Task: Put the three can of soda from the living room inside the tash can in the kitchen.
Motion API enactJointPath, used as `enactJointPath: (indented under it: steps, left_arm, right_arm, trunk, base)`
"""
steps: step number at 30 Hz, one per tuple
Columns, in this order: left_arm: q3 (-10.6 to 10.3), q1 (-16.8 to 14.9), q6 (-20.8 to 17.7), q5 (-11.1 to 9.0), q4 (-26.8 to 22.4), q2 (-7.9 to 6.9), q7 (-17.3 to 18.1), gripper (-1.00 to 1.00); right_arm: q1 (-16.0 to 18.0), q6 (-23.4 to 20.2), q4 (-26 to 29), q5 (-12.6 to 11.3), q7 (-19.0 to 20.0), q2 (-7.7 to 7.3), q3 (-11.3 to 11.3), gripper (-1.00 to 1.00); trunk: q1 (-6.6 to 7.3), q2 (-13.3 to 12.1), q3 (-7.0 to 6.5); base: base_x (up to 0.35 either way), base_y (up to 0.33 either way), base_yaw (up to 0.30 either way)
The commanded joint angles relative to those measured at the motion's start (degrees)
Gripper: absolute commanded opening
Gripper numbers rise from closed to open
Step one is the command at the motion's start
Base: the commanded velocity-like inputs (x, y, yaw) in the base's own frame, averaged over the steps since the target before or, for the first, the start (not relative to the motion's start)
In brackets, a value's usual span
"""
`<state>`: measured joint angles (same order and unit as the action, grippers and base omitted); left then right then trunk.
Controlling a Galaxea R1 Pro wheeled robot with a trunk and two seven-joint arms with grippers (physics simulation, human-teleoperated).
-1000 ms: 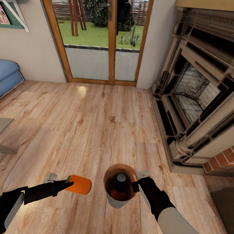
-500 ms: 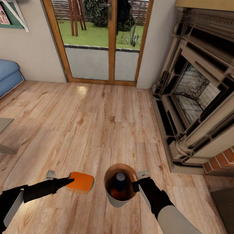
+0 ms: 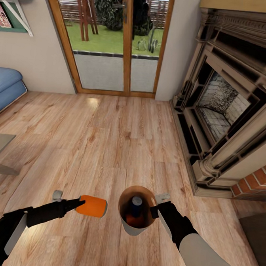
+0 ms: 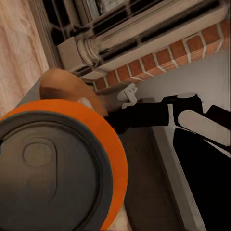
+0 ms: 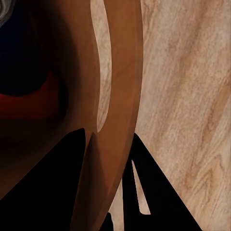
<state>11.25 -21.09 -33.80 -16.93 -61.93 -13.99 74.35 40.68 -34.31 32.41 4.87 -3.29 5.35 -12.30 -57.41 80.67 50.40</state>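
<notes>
Over the plank floor [image 3: 108, 139], the left hand [image 3: 77, 203] pinches an orange soda can [image 3: 92, 206] lying sideways just left of the trash can [image 3: 135, 226]. Inside stand a dark blue can [image 3: 136, 201] and another orange can [image 3: 134, 220]. The right hand [image 3: 156, 208] clamps the bin's rim.

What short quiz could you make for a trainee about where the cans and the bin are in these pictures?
1. True or false: the bin stands on a table.
2. Which gripper holds the orange can? A) left B) right
3. Fill in: inside the bin, a dark blue can lies with another ____ one.

Key: 1. False, the right gripper holds its rim above the wood floor. 2. A, the left gripper. 3. orange.
</notes>
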Motion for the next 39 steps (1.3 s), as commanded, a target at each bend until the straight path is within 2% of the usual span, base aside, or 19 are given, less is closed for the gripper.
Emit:
enactJointPath:
  steps: [1,4,8,15,17,20,32,39]
  left_arm:
    - [0.0,0.0,-0.1,0.0,-0.2,0.04,1.1,-1.0]
    - [0.0,0.0,-0.7,0.0,-0.4,0.12,2.9,-1.0]
    - [-0.1,0.0,-1.6,0.0,-0.6,0.33,3.6,-1.0]
    - [-0.2,0.0,-2.0,0.0,-0.6,2.41,3.9,-1.0]
    - [-0.3,0.0,-2.0,0.0,-0.6,3.82,3.9,-1.0]
    - [-0.5,0.0,-2.1,0.0,-0.6,5.17,3.9,-1.0]
    - [-0.5,0.0,-2.1,0.0,-0.6,6.01,3.9,-1.0]
    - [-0.9,0.0,-1.9,0.3,-0.3,8.27,3.7,-1.0]
  right_arm:
    - [0.0,0.0,0.0,-0.5,0.0,0.01,0.0,-1.0]
    - [0.0,0.0,0.0,-0.5,0.0,0.01,0.0,-1.0]
    - [0.0,0.1,0.0,-0.5,0.0,0.01,0.0,-1.0]
    - [0.0,0.1,0.0,-0.5,0.0,0.01,0.0,-1.0]
    - [0.0,0.1,0.0,-0.5,0.0,0.01,0.0,-1.0]
    - [0.0,0.1,0.0,-0.5,0.0,0.01,0.0,-1.0]
    - [0.0,0.3,-1.5,-0.6,-0.1,0.52,-0.2,-1.0]
    - [0.0,0.3,-1.6,-0.6,-0.2,1.31,-0.2,-1.0]
  trunk:
    - [0.0,0.0,0.0]
    - [0.0,0.0,0.0]
    - [0.0,0.0,0.0]
    - [0.0,0.0,0.0]
    - [0.0,0.0,0.0]
    - [0.0,0.0,0.0]
    - [0.0,0.0,0.0]
    - [0.0,0.0,0.0]
  base:
    - [0.0,0.0,0.0]
    - [0.0,0.0,0.0]
    - [0.0,0.0,0.0]
    - [0.0,0.0,0.0]
    - [0.0,0.0,0.0]
    - [0.0,0.0,0.0]
    - [0.0,0.0,0.0]
    - [0.0,0.0,0.0]
